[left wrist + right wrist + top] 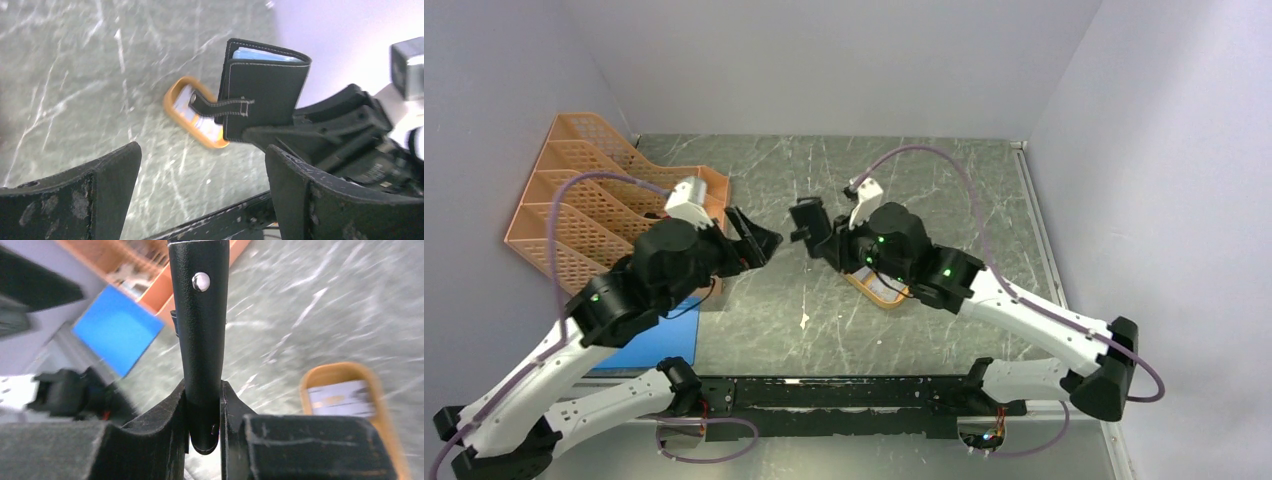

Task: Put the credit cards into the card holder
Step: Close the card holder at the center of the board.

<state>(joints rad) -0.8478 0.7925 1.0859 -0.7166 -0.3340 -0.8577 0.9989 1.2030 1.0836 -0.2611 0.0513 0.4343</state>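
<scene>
My right gripper [826, 240] is shut on the black card holder [808, 220] and holds it upright above the table. In the right wrist view the holder [202, 315] stands edge-on between the fingers of my right gripper [204, 410], its snap stud facing the camera. In the left wrist view the holder [262, 100] is folded, its tab hangs loose, and bluish-grey inner layers show at its top. Pale credit cards [200, 117] lie in an orange oval tray [172, 107] below it; a card [340, 397] also shows there. My left gripper [202, 185] is open and empty, facing the holder.
The orange tray [879, 292] sits partly under my right arm. An orange mesh file rack [584, 195] stands at the back left. A flat blue pad [659, 340] lies at the front left under my left arm. A black rail [844, 390] runs along the near edge.
</scene>
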